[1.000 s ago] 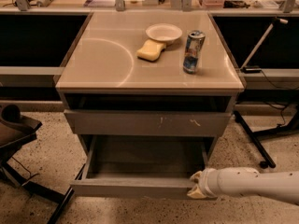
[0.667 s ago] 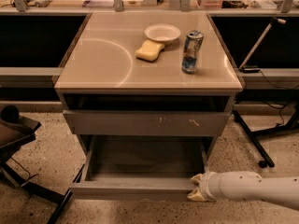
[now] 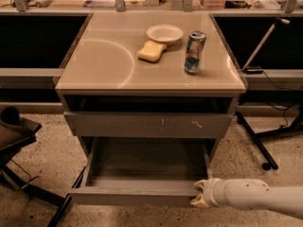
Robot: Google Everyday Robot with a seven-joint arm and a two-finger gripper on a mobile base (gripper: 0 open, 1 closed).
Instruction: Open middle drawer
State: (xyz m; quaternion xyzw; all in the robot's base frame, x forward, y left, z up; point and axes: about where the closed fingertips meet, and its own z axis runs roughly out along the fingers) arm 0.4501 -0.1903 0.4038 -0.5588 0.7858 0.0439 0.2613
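Note:
The middle drawer point(image 3: 142, 195) is pulled far out at the bottom of the grey cabinet, and its shallow grey box lies open to view. My gripper point(image 3: 199, 193) is at the drawer's front right corner, on a white arm that enters from the right. One cream fingertip point(image 3: 201, 183) is inside the front panel and the other is outside it, so the gripper is shut on the panel. Above it, the larger grey front with white scratch marks point(image 3: 149, 125) is closed.
On the cabinet top point(image 3: 94, 60) stand a white bowl point(image 3: 164, 32), a yellow sponge point(image 3: 151, 51) and a drink can point(image 3: 194, 52). A dark chair base point(image 3: 19, 141) is on the floor to the left. A black stand leg point(image 3: 255, 141) is to the right.
The drawer has come slightly further out toward the camera, and the gripper has moved with it at the front right corner.

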